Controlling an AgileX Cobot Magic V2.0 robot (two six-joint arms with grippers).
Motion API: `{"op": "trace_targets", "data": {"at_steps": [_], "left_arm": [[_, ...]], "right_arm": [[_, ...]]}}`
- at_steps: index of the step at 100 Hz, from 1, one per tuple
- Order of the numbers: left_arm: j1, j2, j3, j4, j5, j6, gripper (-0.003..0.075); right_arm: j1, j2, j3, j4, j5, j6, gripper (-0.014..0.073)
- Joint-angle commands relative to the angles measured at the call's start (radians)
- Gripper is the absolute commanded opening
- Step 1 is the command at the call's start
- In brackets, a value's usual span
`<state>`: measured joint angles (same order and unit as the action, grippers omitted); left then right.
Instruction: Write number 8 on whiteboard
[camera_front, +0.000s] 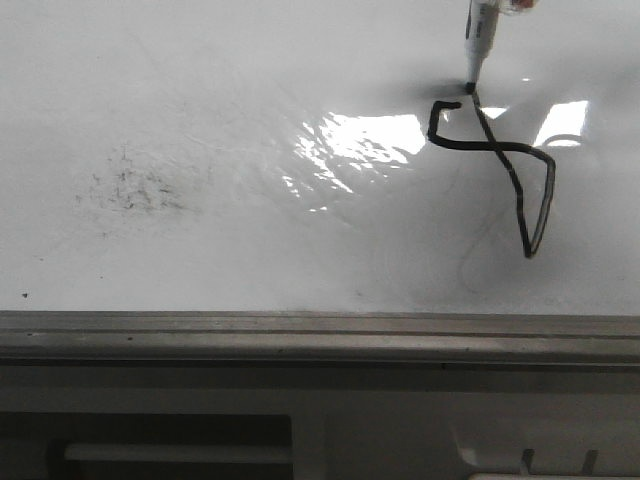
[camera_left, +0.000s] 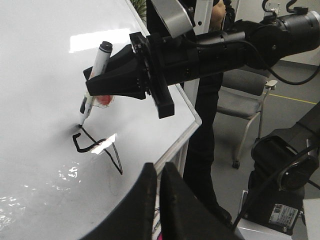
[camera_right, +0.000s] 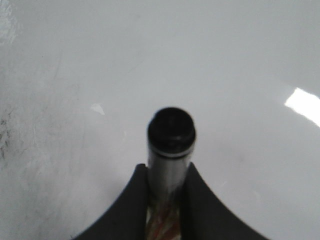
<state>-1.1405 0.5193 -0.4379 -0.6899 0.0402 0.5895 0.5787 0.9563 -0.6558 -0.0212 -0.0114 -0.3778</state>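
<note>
We see the whiteboard (camera_front: 200, 80) lying flat, its grey edge rail (camera_front: 300, 335) nearest the camera. In the front view the number 8 (camera_front: 495, 160) sits toward 2 o'clock on the board: a black angular loop, its top left unclosed. The right claw (camera_left: 102, 85) grips a marker (camera_front: 482, 35) between its fingers (camera_right: 127, 210), the black tip touching the board just at the figure's upper end. A patch of grey speckled smudges (camera_front: 130, 188) lies well apart, toward 9 o'clock. The left claw (camera_left: 158, 200) hovers away from the figure, fingers nearly together and holding nothing.
</note>
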Motion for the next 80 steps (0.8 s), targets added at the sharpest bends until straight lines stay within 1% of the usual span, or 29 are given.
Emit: {"op": "trace_targets", "data": {"at_steps": [1,13,24,38,50,62,73,80], "left_arm": [[-0.003,0.010,-0.029,-0.008,-0.048,-0.007,-0.0020],[-0.003,0.010,-0.029,-0.008,-0.048,-0.007,-0.0020],[-0.003,0.010,-0.029,-0.008,-0.048,-0.007,-0.0020],[-0.003,0.010,-0.029,-0.008,-0.048,-0.007,-0.0020],[-0.003,0.010,-0.029,-0.008,-0.048,-0.007,-0.0020],[-0.003,0.010,-0.029,-0.008,-0.048,-0.007,-0.0020],[-0.003,0.010,-0.029,-0.062,-0.063,-0.007,-0.0020],[-0.003,0.018,-0.029,-0.075,-0.070,-0.007,-0.0018]], "right_arm": [[0.018,-0.001,-0.035,0.005,-0.070,-0.014,-0.0063],[0.041,-0.001,-0.035,0.005,-0.065,-0.014,-0.0063],[0.041,-0.013,-0.035,0.005,-0.065,-0.014,-0.0063],[0.056,-0.108,-0.040,0.005,-0.055,-0.014,-0.0063],[0.084,-0.229,-0.094,0.005,0.059,-0.014,-0.0063],[0.084,-0.337,-0.155,0.005,0.168,-0.014,-0.0063],[0.084,-0.414,-0.175,0.002,0.225,-0.014,-0.0064],[0.084,-0.442,-0.175,0.004,0.298,-0.014,-0.0064]]}}
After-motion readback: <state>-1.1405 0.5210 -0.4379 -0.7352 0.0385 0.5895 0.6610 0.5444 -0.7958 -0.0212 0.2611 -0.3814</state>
